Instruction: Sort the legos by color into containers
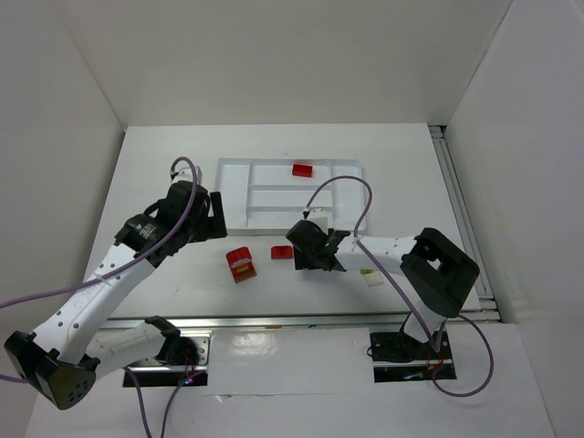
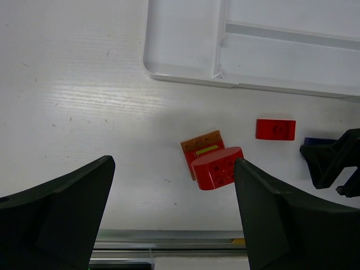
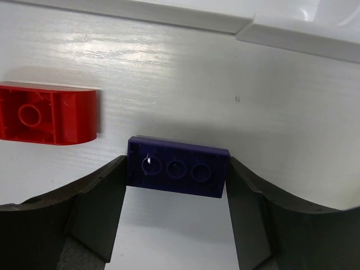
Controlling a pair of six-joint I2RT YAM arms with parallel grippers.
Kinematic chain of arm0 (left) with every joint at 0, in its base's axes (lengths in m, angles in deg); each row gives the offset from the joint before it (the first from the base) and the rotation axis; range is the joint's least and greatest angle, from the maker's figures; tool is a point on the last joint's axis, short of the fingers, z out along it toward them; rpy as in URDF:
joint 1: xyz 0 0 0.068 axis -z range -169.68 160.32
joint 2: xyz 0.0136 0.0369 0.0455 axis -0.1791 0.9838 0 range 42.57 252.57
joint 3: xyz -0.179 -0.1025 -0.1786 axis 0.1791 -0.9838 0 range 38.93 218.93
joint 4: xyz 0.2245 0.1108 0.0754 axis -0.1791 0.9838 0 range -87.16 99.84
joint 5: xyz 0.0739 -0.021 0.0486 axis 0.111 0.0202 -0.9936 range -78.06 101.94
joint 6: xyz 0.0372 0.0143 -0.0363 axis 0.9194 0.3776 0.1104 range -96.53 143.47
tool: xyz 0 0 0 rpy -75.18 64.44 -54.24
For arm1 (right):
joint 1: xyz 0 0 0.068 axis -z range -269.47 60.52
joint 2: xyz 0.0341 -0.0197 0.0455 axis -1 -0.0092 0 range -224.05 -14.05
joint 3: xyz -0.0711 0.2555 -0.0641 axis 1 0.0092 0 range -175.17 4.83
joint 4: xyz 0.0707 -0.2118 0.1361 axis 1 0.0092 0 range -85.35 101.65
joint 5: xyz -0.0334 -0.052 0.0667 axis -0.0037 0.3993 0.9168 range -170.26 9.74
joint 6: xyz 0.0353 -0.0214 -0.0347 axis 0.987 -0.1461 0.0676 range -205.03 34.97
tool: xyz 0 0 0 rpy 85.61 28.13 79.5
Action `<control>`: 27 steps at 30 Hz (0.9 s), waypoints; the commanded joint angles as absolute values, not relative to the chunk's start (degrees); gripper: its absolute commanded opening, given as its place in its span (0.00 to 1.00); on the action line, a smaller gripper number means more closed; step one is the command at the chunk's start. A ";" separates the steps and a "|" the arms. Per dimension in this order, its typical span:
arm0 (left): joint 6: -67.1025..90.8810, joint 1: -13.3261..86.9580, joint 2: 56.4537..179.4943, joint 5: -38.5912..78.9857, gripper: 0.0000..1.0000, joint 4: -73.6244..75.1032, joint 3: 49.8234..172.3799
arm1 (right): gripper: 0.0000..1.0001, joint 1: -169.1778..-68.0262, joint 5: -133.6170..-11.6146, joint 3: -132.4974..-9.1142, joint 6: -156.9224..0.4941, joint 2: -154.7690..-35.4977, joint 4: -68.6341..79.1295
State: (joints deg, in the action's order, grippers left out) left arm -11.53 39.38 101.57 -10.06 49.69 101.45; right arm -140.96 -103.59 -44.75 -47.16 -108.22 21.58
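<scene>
Blue lego [image 3: 178,167]: flat on the table [image 1: 164,182], just in front of the tray's near wall, lengthwise between the fingers [image 3: 93,202] of the right gripper [image 3: 176,171]. Finger faces set against both short ends, no gap visible in the right wrist view; brick resting on the table, not raised.

Red lego [image 3: 48,114]: one rounded end, flat on the table, near the blue one on its left in the right wrist view, apart from it and outside the fingers.

Cluster further left in the top view: red rounded lego [image 2: 216,167] touching an orange-brown lego [image 2: 201,142], with a lime green strip [image 2: 207,149] showing between the two. Stacked or merely overlapping: cannot tell.

Cream-white lego [image 1: 373,278]: on the table beside the right arm, right next to a lime green lego.

Red lego in tray [image 1: 302,170]: in the farthest of the long middle slots, toward its right half.

White tray [image 1: 234,196]: rectangular, with raised dividers, at the far middle of the table, long side facing the arms.

Left gripper [image 2: 171,169]: fingers spread wide, nothing between them, poised above the table near the tray's left corner, with the red and orange-brown cluster in its view.
</scene>
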 commanded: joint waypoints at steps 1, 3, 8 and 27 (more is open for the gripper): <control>-12.65 39.50 100.22 -10.12 0.97 48.28 100.46 | 0.58 -141.59 -106.35 -46.41 -45.31 -106.52 24.15; -12.65 39.50 99.70 -10.12 0.97 47.76 99.93 | 0.58 -143.26 -108.29 -47.11 -44.78 -103.89 26.10; -12.65 39.50 99.70 -8.29 0.97 46.00 98.87 | 0.58 -142.05 -113.22 -51.92 -47.30 -100.98 28.21; -6.24 39.50 100.22 -0.54 0.93 46.52 97.56 | 0.64 -124.64 -105.75 -93.25 -63.58 -133.93 27.06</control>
